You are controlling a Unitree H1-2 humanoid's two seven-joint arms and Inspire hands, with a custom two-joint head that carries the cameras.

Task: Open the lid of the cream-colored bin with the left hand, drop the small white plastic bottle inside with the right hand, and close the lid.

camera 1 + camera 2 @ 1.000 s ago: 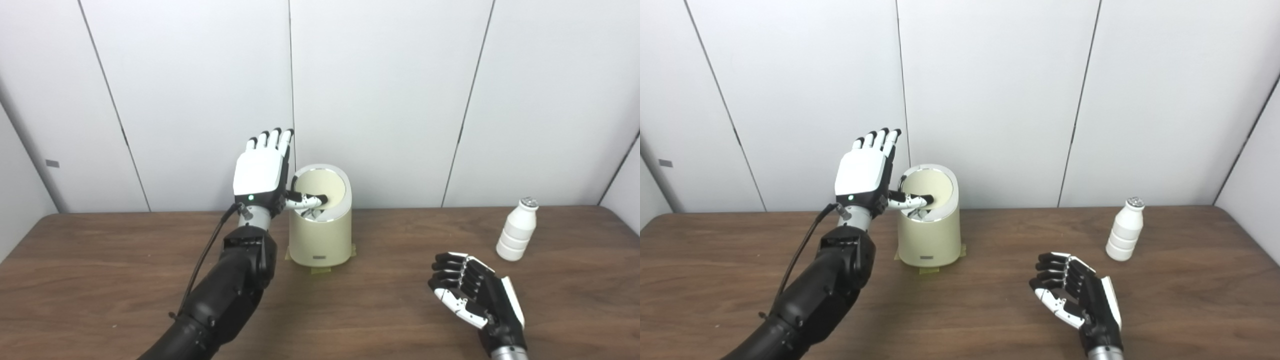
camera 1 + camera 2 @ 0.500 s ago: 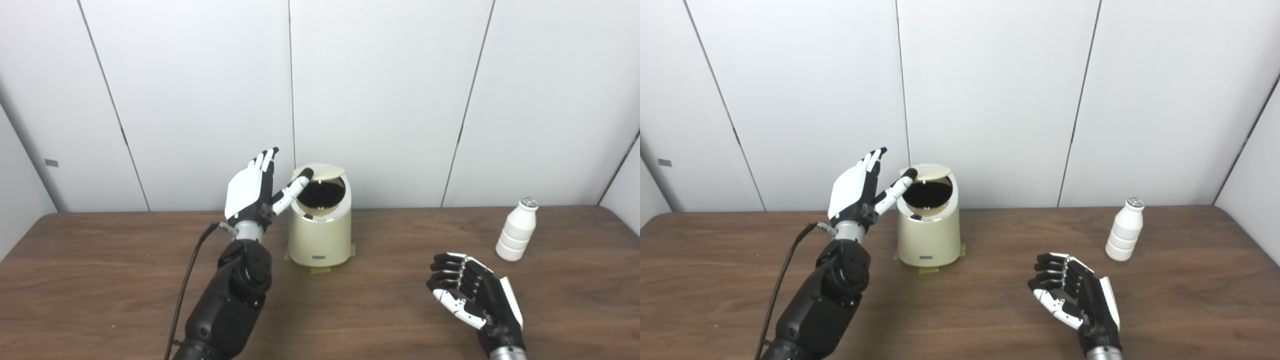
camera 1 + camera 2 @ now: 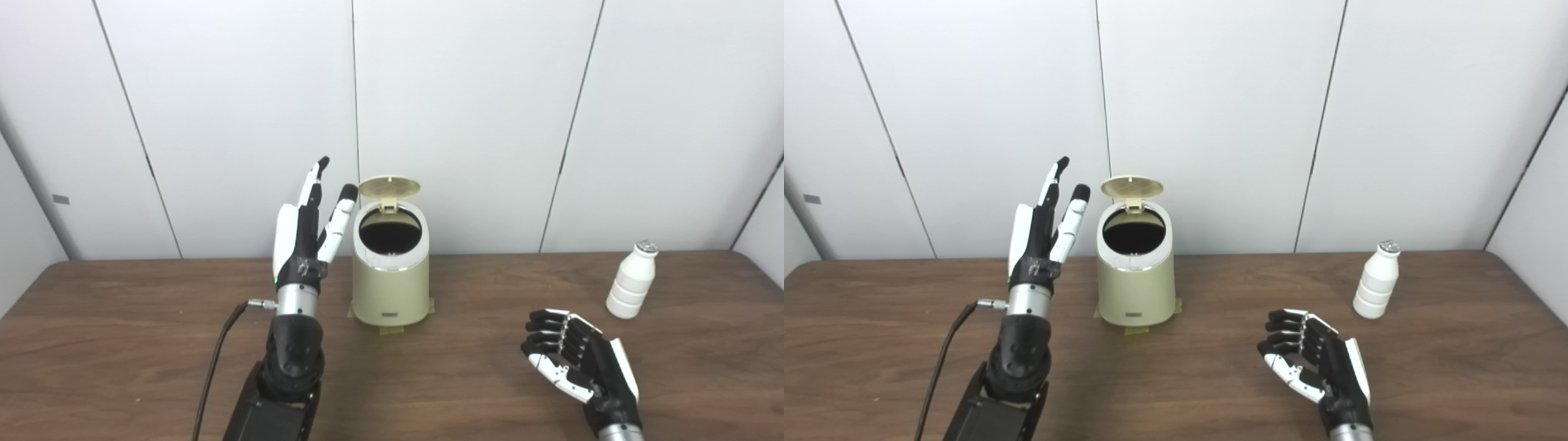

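The cream-colored bin [image 3: 389,288] stands at the back middle of the wooden table, taped down at its base. Its round lid [image 3: 389,187] is raised upright at the rear, and the dark opening [image 3: 390,230] shows. My left hand [image 3: 306,233] is held upright just left of the bin, fingers straight and apart, holding nothing and apart from the lid. The small white plastic bottle [image 3: 631,280] stands upright at the far right. My right hand [image 3: 572,361] rests low over the table's front right, palm facing left, fingers loosely curled, empty, well short of the bottle.
White wall panels rise right behind the table [image 3: 122,343]. A black cable [image 3: 215,367] runs along my left forearm. Bare wood lies between the bin and the bottle.
The lid went from shut under my left thumb to fully raised. My left hand turned edge-on and drew back to the bin's left. The right hand barely moved.
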